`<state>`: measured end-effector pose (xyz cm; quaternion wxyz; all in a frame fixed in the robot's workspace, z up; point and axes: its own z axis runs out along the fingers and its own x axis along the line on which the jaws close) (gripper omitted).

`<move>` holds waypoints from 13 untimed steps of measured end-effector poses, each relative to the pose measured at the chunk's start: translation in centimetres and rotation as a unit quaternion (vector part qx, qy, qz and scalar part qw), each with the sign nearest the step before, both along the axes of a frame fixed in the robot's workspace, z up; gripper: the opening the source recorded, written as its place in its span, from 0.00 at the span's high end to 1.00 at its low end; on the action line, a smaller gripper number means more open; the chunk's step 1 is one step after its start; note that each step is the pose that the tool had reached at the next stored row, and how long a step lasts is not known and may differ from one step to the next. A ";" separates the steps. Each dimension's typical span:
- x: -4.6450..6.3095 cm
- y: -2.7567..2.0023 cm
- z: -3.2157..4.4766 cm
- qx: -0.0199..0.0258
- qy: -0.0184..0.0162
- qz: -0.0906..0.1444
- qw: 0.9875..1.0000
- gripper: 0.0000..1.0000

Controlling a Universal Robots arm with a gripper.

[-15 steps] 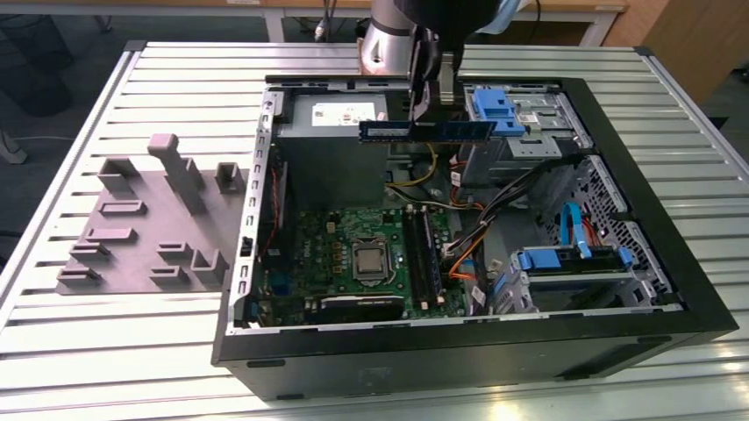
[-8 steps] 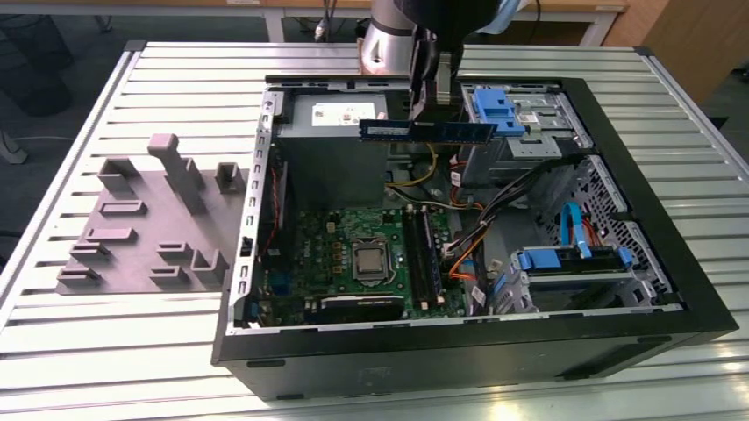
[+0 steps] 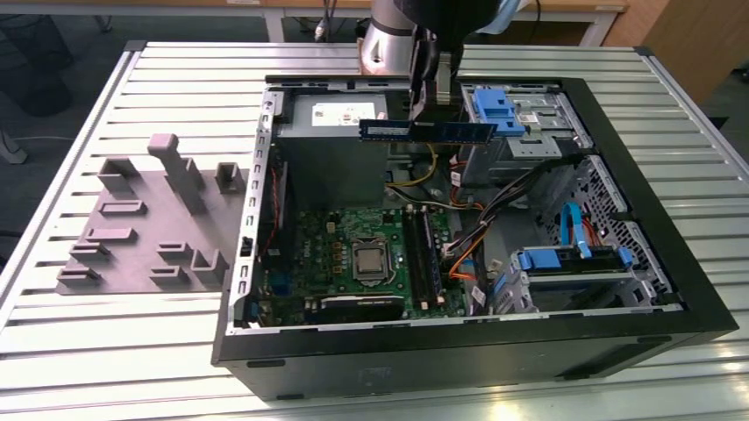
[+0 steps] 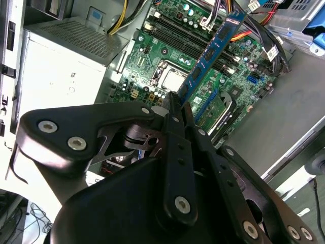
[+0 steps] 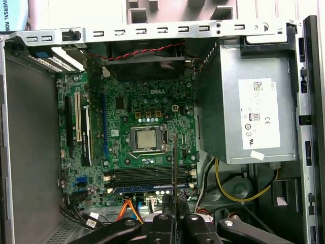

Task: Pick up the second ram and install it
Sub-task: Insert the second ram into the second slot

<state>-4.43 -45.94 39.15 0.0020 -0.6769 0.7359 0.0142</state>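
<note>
Bright, even overhead light; table pale, case interior in soft shadow; in the second wrist view the power supply glares white, the gripper dark

Pincer: black links with a satin finish and bright metal rivets.
Second ram, clamped in the pincer: lacquered circuit board with a slight sheen (sticker at its far end).
Motherboard, beneath the pincer: glossy green board.
Power supply, beside the pincer: matt grey sheet metal with a white paper label.
Tabletop: ribbed bare metal with a dull shine.
Fixture tray, well apart from the pincer: matt grey plastic.
</note>
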 end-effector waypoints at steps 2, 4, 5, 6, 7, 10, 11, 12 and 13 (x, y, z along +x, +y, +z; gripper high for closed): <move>0.0 0.00 0.00 0.000 0.000 -0.001 1.000 0.86; 0.0 0.00 0.00 0.000 0.000 -0.003 1.000 0.86; 0.0 0.00 0.00 0.000 0.000 -0.005 1.000 0.86; 0.0 0.00 0.00 0.000 0.000 -0.008 1.000 0.86; 0.0 0.00 0.00 0.000 0.000 -0.011 1.000 0.86; 0.0 0.00 0.00 0.000 0.000 -0.019 1.000 0.86; 0.0 0.00 0.00 0.000 0.000 -0.021 1.000 0.86; 0.0 0.00 0.00 0.000 0.000 -0.024 1.000 0.86; 0.0 0.00 0.00 0.000 0.000 -0.026 1.000 0.86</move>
